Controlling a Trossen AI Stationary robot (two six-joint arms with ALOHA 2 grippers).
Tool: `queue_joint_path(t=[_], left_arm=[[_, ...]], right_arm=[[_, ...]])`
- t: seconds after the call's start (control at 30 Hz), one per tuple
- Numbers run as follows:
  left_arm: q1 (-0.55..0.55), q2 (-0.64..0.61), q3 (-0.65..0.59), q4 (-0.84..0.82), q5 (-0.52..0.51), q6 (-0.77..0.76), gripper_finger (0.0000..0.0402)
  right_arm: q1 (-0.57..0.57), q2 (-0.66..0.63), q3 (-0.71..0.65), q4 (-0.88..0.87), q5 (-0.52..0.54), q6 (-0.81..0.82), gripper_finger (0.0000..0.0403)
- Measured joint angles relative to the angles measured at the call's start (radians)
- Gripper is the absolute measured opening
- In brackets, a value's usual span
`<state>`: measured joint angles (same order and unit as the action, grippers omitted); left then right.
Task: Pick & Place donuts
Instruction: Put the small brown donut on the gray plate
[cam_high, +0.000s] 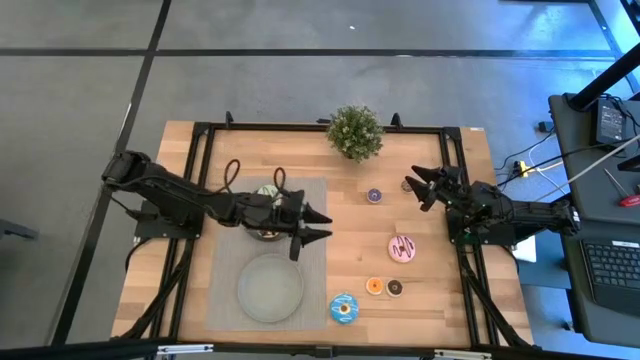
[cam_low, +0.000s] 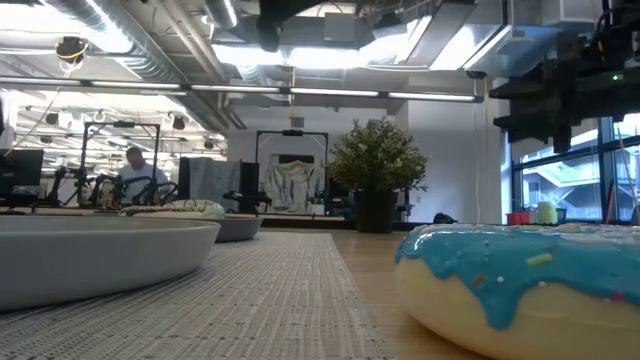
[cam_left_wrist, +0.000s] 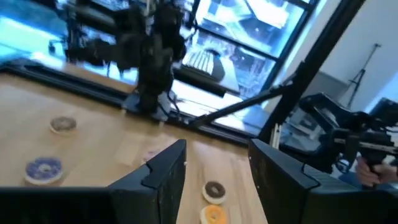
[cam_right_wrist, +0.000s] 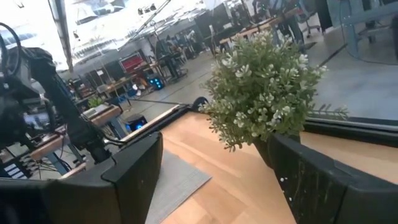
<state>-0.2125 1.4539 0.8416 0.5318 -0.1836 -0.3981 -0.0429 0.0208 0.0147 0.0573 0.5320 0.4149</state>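
On the tabletop (cam_high: 440, 270) at four o'clock, I see six donuts (cam_high: 401, 247) left; both pincers, left pincer (cam_high: 318, 225) and right pincer (cam_high: 414, 187), hang released.

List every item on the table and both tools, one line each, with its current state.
Left tool: open, empty, above the mat.
Right tool: open, empty.
Near plate: empty.
Far plate: holds a donut.
Pink donut: on bare table.
Blue donut: on bare table.
Potted plant: upright.
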Motion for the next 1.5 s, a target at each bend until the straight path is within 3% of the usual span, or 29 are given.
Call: queue_joint_path(t=[0.13,0.27,0.5,0.6,0.7,0.87,0.97,1.13,1.33,1.5], left_arm=[[0.011,0.044,0.032,-0.011,0.025,-0.006,0.0171],[0.013,0.049,0.067,-0.012,0.03,0.029,0.0171],[0.024,0.012,0.095,-0.026,0.027,0.071,0.0171],[0.037,-0.032,0.095,-0.088,0.019,0.071,0.0171],[0.048,-0.07,0.095,-0.147,-0.002,0.059,0.0171],[0.064,-0.101,0.095,-0.176,-0.008,0.067,0.0171],[0.071,-0.101,0.095,-0.189,-0.004,0.087,0.0171],[0.092,-0.101,0.095,-0.314,0.022,0.071,0.0171],[0.139,-0.104,0.095,-0.438,0.042,0.028,0.0171],[0.184,-0.104,0.095,-0.472,0.148,0.025,0.0171]], right_arm=[[0.0,0.001,0.0,0.019,-0.039,0.016,0.0294],[0.001,0.015,0.065,0.04,-0.242,-0.147,0.0294],[0.0,0.199,0.367,-0.163,-0.101,-0.207,0.0294],[0.0,0.342,0.524,-0.355,-0.025,-0.071,0.0294],[-0.001,0.5,0.68,-0.66,0.071,0.142,0.0294],[-0.029,0.766,0.856,-1.033,0.072,0.363,0.0294],[-0.075,0.9,0.903,-1.132,0.044,0.42,0.0294],[-0.226,1.063,0.889,-1.155,-0.181,0.352,0.0294],[-0.394,1.193,0.876,-1.145,-0.265,0.2,0.0294],[-0.492,1.271,0.876,-1.139,-0.299,0.143,0.0293]])
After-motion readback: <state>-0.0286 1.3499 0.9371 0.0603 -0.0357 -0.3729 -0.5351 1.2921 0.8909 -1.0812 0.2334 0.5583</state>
